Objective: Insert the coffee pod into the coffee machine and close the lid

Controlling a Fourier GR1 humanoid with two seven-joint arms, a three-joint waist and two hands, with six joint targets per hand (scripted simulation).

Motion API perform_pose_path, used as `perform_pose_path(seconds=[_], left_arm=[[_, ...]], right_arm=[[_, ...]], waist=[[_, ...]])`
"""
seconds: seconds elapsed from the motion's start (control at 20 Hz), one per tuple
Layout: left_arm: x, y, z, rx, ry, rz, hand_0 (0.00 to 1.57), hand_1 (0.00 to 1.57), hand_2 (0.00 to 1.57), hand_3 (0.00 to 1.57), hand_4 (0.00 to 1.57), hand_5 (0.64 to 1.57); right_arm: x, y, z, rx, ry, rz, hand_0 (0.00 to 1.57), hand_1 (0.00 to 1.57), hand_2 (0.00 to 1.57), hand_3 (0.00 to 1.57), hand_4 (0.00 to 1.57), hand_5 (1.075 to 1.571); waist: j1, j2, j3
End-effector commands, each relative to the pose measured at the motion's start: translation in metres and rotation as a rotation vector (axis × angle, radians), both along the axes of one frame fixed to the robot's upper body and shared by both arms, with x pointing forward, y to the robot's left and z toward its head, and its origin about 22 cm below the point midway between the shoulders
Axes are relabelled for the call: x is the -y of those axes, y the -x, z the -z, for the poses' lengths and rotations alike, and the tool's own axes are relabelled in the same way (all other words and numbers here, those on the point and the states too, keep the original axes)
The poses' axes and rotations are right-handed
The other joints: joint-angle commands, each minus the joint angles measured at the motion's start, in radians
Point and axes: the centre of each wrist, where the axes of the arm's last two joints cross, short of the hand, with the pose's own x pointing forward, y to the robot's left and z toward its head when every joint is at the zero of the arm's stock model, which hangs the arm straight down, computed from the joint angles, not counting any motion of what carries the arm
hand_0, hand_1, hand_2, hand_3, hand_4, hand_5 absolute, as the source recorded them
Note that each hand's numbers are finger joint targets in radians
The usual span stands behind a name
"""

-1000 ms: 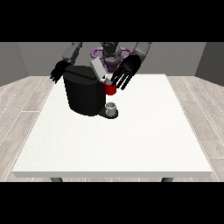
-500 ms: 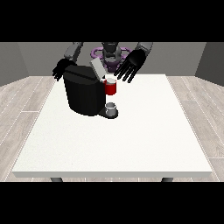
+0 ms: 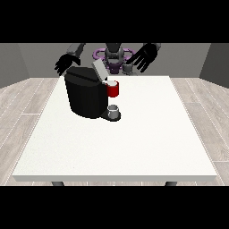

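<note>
The black coffee machine (image 3: 86, 96) stands on the left half of the white table (image 3: 147, 134), its grey lid (image 3: 99, 70) tilted up. A red thing at the machine (image 3: 113, 88) sits at its front top. Below it, a small grey cup (image 3: 114, 110) rests on the machine's base. A grey part of the robot's body shows behind the table's far edge. The hand at the view's right (image 3: 146, 56) is raised above that edge, open, fingers spread, holding nothing. The hand at the view's left (image 3: 67, 63) hangs open behind the machine's far corner.
The robot's torso (image 3: 114, 56) with a purple ring is behind the far edge. Wooden floor surrounds the table.
The hand at the view's right has lifted up and to the right, away from the red thing and the machine's lid. The other hand has risen too, by less.
</note>
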Motion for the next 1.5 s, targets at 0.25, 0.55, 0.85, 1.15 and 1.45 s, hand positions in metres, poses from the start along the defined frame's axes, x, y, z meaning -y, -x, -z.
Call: perform_pose_path(seconds=[0.25, 0.55, 0.85, 1.15, 1.45], left_arm=[[0.018, 0.045, 0.117, -0.160, 0.432, -0.001, 0.00, 0.00, 0.00, 0.00, 0.00, 1.571], [0.009, 0.070, 0.154, -0.252, 0.560, -0.100, 0.00, 0.00, 0.00, 0.00, 0.21, 1.571], [0.003, 0.081, 0.159, -0.254, 0.656, -0.063, 0.00, 0.00, 0.00, 0.00, 0.00, 1.571], [0.020, 0.113, 0.190, -0.296, 0.726, -0.059, 0.00, 0.00, 0.00, 0.00, 0.03, 1.571], [0.014, 0.107, 0.148, -0.225, 0.743, -0.037, 0.00, 0.00, 0.00, 0.00, 0.22, 1.571]], right_arm=[[0.039, 0.007, -0.011, -0.014, 0.085, -0.020, 0.00, 0.00, 0.00, 0.00, 0.39, 1.571], [0.032, 0.003, -0.039, -0.006, 0.102, -0.139, 0.00, 0.00, 0.00, 0.00, 0.00, 1.571], [0.015, -0.010, -0.056, 0.048, 0.111, -0.242, 0.00, 0.00, 0.00, 0.00, 0.00, 1.571], [0.015, -0.023, -0.067, 0.022, 0.191, -0.254, 0.00, 0.00, 0.00, 0.00, 0.24, 1.571], [0.016, -0.033, -0.072, 0.043, 0.180, -0.298, 0.00, 0.00, 0.00, 0.00, 0.12, 1.571]], waist=[[0.141, -0.171, 0.0001], [0.160, -0.263, 0.0002], [0.221, -0.233, 0.0005], [0.286, -0.232, 0.0004], [0.289, -0.175, 0.0009]])
